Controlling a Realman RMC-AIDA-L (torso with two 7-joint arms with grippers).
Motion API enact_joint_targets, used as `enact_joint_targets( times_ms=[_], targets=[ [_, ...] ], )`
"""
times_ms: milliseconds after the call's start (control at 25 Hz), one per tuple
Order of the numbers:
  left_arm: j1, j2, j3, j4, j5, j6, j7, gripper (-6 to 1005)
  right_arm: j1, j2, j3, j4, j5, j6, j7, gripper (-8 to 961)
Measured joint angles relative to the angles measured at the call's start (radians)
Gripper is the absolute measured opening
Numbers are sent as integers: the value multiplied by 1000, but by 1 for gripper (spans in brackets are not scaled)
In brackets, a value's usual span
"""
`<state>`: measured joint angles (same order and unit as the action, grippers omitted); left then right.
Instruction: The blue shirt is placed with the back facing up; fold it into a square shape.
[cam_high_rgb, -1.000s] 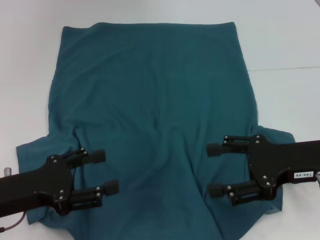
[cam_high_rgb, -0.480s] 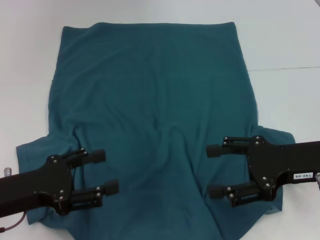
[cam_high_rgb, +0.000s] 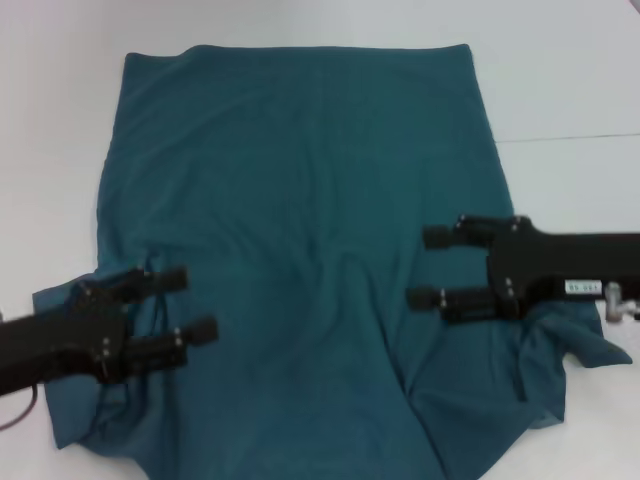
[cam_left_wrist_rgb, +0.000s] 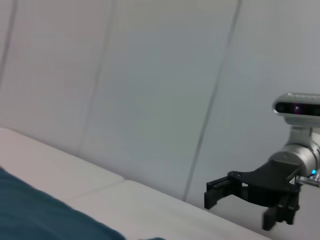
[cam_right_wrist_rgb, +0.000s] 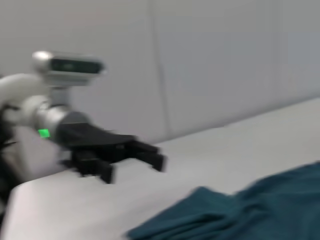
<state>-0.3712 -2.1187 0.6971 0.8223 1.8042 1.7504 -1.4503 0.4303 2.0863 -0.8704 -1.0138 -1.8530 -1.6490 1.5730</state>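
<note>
Teal-blue fabric covers most of the white table: the blue shirt lies spread out flat with its plain side up, its straight hem at the far edge and its sleeves toward the robot. The cloth is lightly creased through the middle, and no lettering shows on the upper face.

The left gripper is high over the sleeve area on the robot's left, near the shirt's near-left corner. Its two black fingers point inward toward the shirt's middle and are spread apart, with bare cloth showing between them; nothing is pinched. From the right wrist view the same gripper is seen across the table, fingers parted, hanging well above the table surface beside a rumpled edge of the shirt.

The right gripper is over the shirt's right side, near where the sleeve meets the body. Its fingers also point inward and stand spread, holding nothing. The sleeve beneath and behind its arm is bunched, with a fold of fabric poking out onto the table toward the right edge. In the left wrist view this gripper shows in the distance with its fingers apart, above the table, while a corner of the shirt lies in the foreground.
</note>
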Motion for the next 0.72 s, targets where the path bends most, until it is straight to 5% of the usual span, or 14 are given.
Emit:
enact_joint_targets(
  times_ms=[720],
  targets=[
    [-60, 15, -4, 20, 38, -285, -232, 858, 58, 6, -1, -10, 71, 294, 101, 916]
  ],
)
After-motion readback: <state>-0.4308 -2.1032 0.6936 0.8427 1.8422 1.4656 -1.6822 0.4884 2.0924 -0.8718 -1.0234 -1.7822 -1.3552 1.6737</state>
